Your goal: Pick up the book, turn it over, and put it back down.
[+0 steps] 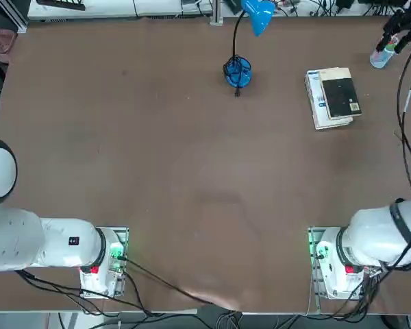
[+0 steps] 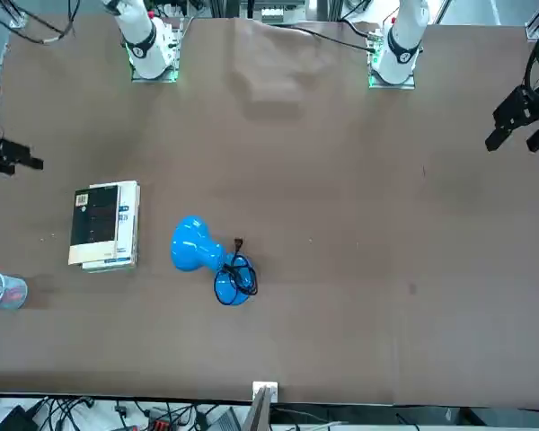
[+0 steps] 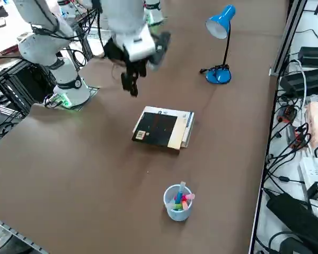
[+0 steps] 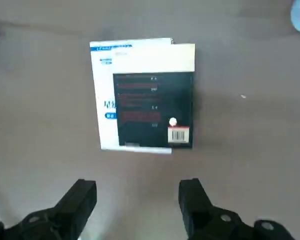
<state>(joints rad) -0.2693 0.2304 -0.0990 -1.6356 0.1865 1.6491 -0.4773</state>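
The book is a small paperback lying black face up, with a cream strip along one edge. It rests on a larger white book with blue print at the far right of the table. Both show in the front view (book, white book), the side view (book) and the wrist view (book). My right gripper hangs above the table a little short of the book, on the robot's side. Its fingers are open with nothing between them, the gripper apart from the book.
A blue desk lamp stands at the far middle of the table, left of the books. A clear cup of coloured pens sits near the table's right edge beyond the books. Cables and equipment lie past that edge.
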